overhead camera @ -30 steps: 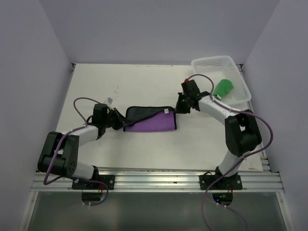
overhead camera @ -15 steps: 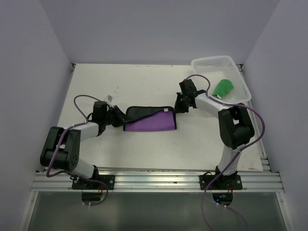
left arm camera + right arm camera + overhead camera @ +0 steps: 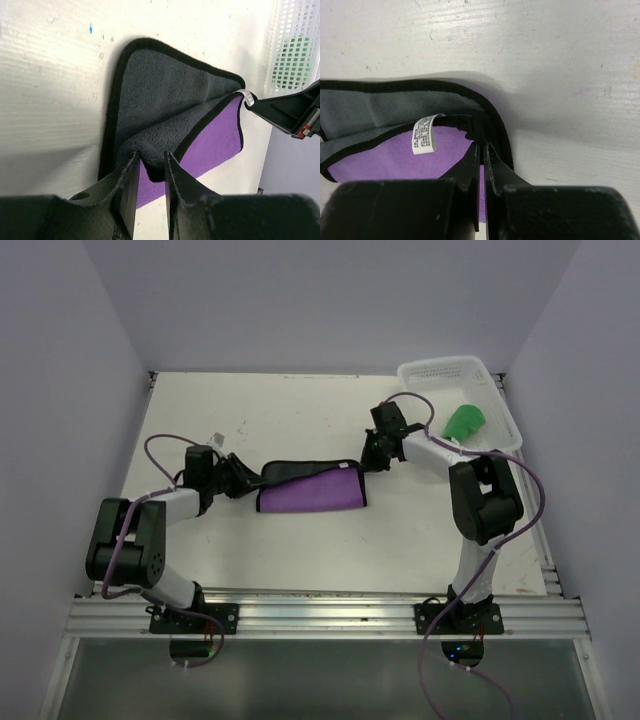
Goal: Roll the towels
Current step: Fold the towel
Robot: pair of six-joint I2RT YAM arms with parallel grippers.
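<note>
Shows a purple towel [image 3: 310, 490] lying on the table, left of the basket [image 3: 440, 367] and nearer the arm bases, well apart from it. Folded lengthwise: black back showing along the edge farther from the bases, purple face turned up over it along the nearer edge. Inside the basket, a crumpled green towel [image 3: 465, 422], not rolled.

At the towel end nearest the basket, pinched tight by the right gripper [image 3: 481, 147], fingers almost touching, just beside a white label [image 3: 424, 134].

At the end farthest from the basket, straddled by the left gripper [image 3: 150, 157]. Clamped there a second ago, now released: jaws parted, the fold lying loose between them, purple visible through the gap.

Also changed: both elbows shifted slightly away from the bases. Towel itself hardly shifted.

Reads as a let-go at the end far from the basket, probably to take a fresh hold or to begin turning the cloth over. No roll formed yet on either towel. With that end free, only the pinch nearest the basket to keep the cloth straight.
</note>
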